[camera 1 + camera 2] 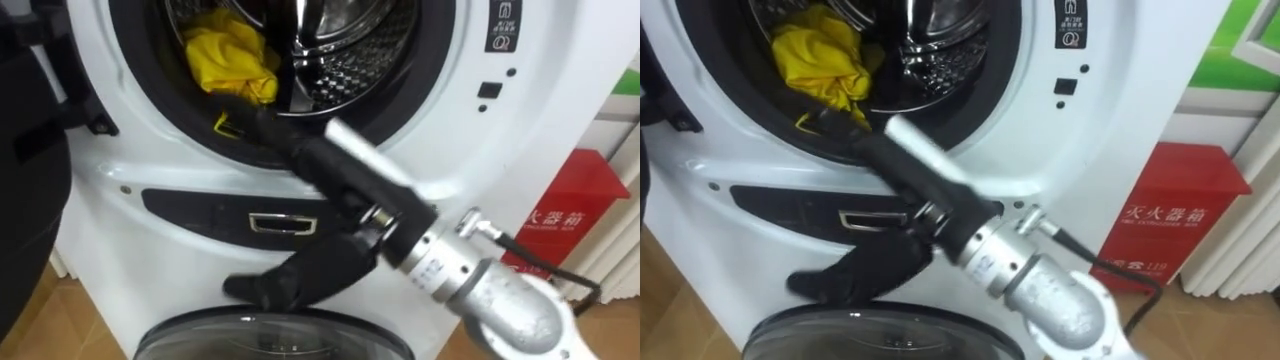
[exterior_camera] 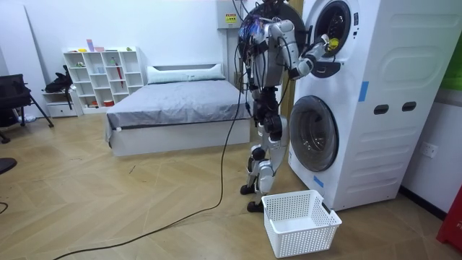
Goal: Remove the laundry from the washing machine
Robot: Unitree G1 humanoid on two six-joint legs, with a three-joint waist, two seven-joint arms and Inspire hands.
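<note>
Cloth, yellow and crumpled, is seen inside the washing machine drum. Soft, light and limp, it is best gathered at a bunched fold. The right hand is held just below it; its fingers are open.

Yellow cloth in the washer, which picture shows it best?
Left eye view: the yellow cloth shows big inside the drum. Right eye view shows it similarly; room view, a tiny yellow speck.

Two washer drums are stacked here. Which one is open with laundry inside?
The upper drum. Its opening is uncovered and a yellow cloth lies inside. The lower drum has its round glass door shut.
</note>
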